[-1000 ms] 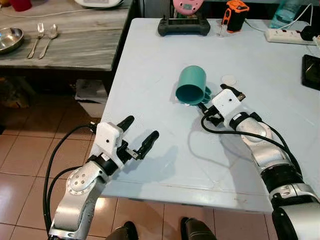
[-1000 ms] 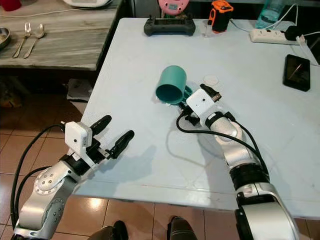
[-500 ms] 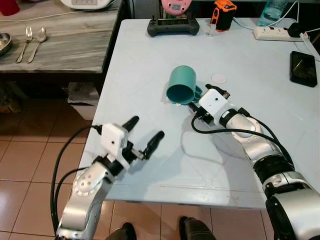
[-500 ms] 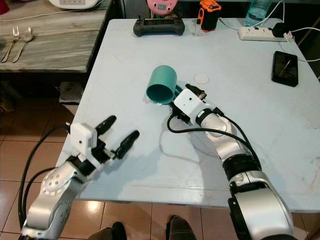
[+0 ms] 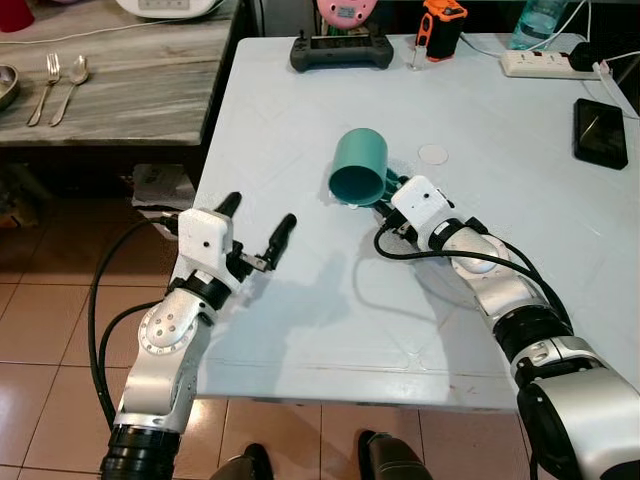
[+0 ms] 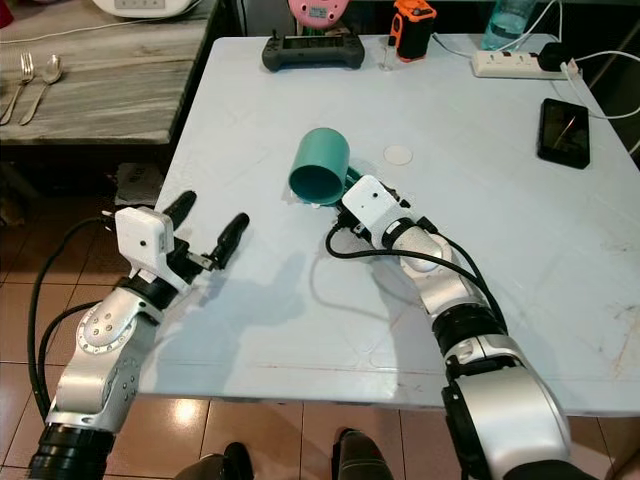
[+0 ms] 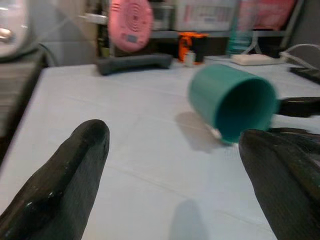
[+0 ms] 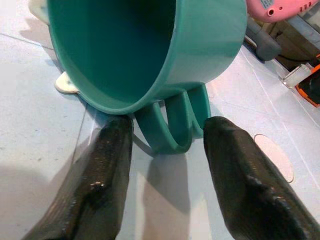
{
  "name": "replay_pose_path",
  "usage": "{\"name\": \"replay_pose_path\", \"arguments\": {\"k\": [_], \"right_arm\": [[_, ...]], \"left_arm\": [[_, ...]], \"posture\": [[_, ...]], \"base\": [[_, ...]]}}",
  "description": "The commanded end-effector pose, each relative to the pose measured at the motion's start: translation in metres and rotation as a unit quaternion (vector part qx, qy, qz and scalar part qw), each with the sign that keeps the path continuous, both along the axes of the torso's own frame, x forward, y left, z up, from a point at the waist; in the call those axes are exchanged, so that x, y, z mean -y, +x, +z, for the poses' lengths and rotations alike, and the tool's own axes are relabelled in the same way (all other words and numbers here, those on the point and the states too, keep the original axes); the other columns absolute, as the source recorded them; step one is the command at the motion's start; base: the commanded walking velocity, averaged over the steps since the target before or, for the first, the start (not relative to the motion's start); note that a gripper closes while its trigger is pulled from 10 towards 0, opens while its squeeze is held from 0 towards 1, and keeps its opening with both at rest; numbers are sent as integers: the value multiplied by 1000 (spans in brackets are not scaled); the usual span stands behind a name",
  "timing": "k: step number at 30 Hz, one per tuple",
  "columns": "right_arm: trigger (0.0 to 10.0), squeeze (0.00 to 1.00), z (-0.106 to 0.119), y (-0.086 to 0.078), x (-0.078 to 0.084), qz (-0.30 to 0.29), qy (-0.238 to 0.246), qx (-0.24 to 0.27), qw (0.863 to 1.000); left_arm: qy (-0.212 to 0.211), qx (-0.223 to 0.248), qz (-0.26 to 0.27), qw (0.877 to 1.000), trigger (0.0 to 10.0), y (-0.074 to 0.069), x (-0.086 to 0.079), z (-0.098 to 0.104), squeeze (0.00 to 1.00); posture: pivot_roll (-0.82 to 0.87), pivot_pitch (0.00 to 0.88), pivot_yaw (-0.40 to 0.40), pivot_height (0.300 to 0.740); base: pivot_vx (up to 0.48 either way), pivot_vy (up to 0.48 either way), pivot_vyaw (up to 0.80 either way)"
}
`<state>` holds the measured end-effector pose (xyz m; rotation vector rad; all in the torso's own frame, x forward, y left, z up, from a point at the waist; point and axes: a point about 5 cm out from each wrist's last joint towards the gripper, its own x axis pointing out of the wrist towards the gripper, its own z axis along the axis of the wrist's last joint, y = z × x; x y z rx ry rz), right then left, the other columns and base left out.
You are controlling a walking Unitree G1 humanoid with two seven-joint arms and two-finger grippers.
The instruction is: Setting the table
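Leftmost, a fork [image 5: 40, 88] and a spoon [image 5: 69, 83] lie side by side on the grey side counter [image 5: 130, 90], well apart from the work area. Next, the left gripper [image 5: 254, 230] hovers at the near left edge of the white table [image 5: 330, 290], its two black fingers spread apart and holding nothing. At mid-table, a teal mug [image 5: 358, 168] lies on its side, mouth toward the robot, resting on a small pale object that is too hidden to identify. Directly beside it, the right gripper [image 8: 167, 150] rests low on the table surface with its fingers [image 8: 107, 165] apart, one on each side of the mug's handle [image 8: 175, 122]; contact with the handle appears absent, though the angle leaves this uncertain. A black controller [image 5: 338, 50] sits at the far edge, and a phone [image 5: 599, 132] lies at the right.
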<state>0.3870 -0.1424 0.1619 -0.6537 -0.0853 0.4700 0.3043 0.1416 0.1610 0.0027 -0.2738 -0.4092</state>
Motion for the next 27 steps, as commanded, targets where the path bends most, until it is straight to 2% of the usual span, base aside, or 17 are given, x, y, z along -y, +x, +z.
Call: {"name": "replay_pose_path", "arguments": {"k": [1, 7, 20, 27], "right_arm": [[0, 0, -25, -5, 5, -20, -12, -56, 998], [0, 0, -25, -5, 8, -33, 16, -57, 998], [0, 0, -23, -5, 9, -45, 55, -56, 996], [0, 0, -13, -4, 3, -38, 91, -40, 994]], "left_arm": [[12, 2, 28, 1000, 10000, 3, -9, -2, 0], [21, 7, 56, 998, 10000, 11, -18, -2, 0], [12, 11, 58, 998, 10000, 16, -13, -4, 0], [8, 11, 64, 998, 10000, 16, -14, -4, 0]], "posture": [[-120, 214, 50, 740], [-125, 205, 58, 740], [-126, 190, 68, 740], [-123, 187, 68, 740]], "base": [[0, 0, 0], [0, 0, 0], [0, 0, 0], [0, 0, 0]]}}
